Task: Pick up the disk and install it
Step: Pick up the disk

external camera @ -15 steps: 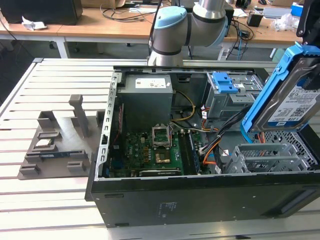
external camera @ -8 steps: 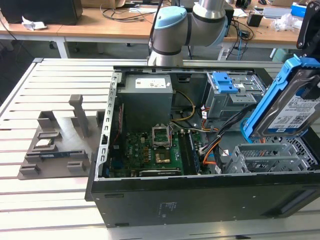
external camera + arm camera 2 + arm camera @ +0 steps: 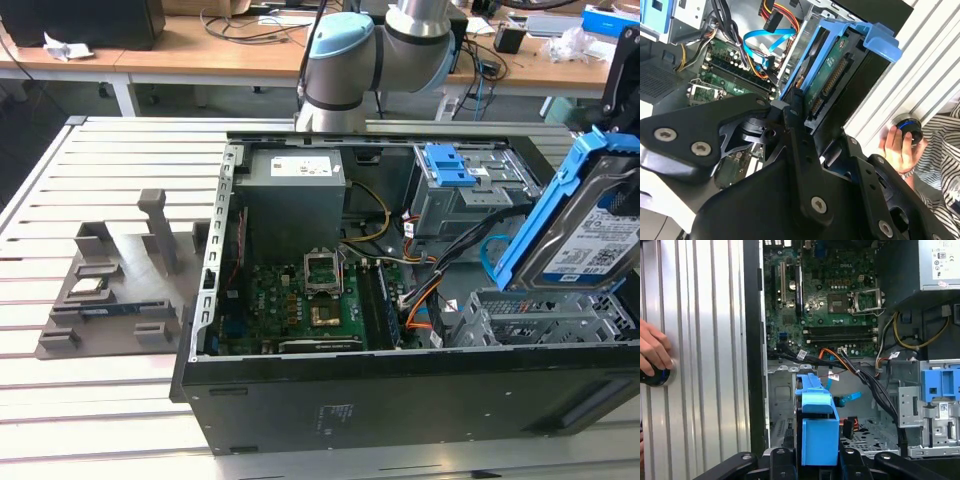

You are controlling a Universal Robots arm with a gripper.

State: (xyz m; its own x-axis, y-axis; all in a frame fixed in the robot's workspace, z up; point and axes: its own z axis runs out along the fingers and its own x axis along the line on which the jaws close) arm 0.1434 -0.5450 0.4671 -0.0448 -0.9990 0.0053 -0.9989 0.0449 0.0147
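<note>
Installation work over an open computer case (image 3: 350, 395): the gripper (image 3: 815, 462) is clamped on the disk (image 3: 590, 235), gripping its blue carrier frame, and holds it tilted above the drive cage (image 3: 540, 318) at the exterior view's right, not yet seated. Loose cables (image 3: 432, 292) lie just beside the cage; a tilted descent could snag them or jam the frame against the cage wall. A person's hand (image 3: 652, 352) rests on a control beside the case.
</note>
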